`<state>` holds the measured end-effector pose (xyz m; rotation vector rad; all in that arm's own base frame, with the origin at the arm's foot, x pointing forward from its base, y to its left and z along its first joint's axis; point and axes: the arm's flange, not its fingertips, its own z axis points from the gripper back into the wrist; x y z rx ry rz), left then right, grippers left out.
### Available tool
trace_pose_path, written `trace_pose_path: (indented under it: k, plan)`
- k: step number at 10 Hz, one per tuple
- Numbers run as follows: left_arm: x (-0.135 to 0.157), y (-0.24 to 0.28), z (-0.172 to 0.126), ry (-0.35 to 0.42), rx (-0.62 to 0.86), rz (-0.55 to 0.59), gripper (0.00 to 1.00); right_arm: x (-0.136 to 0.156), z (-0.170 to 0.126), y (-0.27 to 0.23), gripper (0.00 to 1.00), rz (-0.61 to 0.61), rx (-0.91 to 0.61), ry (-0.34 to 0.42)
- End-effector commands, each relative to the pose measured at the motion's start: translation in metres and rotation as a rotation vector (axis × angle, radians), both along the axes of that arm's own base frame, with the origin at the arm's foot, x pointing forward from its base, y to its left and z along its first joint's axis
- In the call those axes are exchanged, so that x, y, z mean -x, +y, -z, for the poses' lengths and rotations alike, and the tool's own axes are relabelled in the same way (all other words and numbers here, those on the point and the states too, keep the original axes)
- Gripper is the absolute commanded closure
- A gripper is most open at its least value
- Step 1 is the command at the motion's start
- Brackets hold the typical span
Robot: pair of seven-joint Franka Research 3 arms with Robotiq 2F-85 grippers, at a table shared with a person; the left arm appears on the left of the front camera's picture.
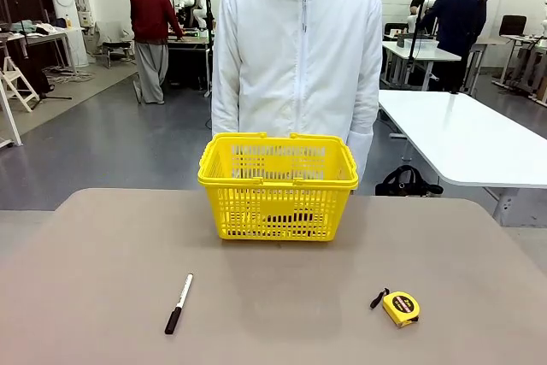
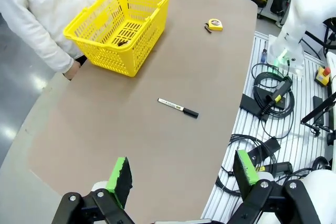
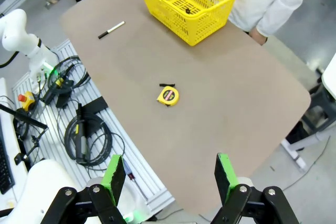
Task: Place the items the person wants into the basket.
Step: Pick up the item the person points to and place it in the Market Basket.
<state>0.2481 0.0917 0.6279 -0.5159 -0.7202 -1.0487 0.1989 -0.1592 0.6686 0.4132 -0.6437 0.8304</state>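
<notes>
Inside the bright yellow lattice-sided plastic shopping basket (image 1: 278, 185), dark shapes on the floor — seen through the mesh in the front view and from above in both wrist views (image 2: 123, 42) (image 3: 187, 9); too small to tell as knife or pen, though likely the wanted items, already in. Basket standing at the far middle of the tan counter (image 1: 282, 314), just before the person in the white hooded zip-front jacket (image 1: 299, 49), handles folded down on the rim.

Nearer on the counter, well apart from the basket: white-bodied marker with a black cap (image 1: 179, 303) toward the left side, long axis running near-to-far with a slight slant, cap end nearest the robot; round yellow tape measure (image 1: 401, 308) toward the right side. Neither one wanted, by the task.

Left claw (image 2: 181, 174) hanging high off the counter's near edge, jaws spread wide, nothing between the green pads — marker on its side. Right claw (image 3: 169, 177) likewise raised, jaws wide apart, empty, tape measure straight ahead. Judged: task about done, no reach called for.
</notes>
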Motion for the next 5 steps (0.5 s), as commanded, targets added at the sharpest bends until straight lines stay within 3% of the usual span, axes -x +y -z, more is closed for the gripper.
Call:
trace_pose_path:
  k: [1,5]
  plan:
    - [0.0015,-0.001,-0.0009,-0.008,-0.021,0.012,0.0,-0.0008,-0.0006,0.0014,0.11,-0.026,-0.026,-0.009]
    - [0.0015,-0.001,-0.0009,-0.008,-0.021,0.012,0.0,-0.0008,-0.0006,0.0014,0.11,-0.026,-0.026,-0.009]
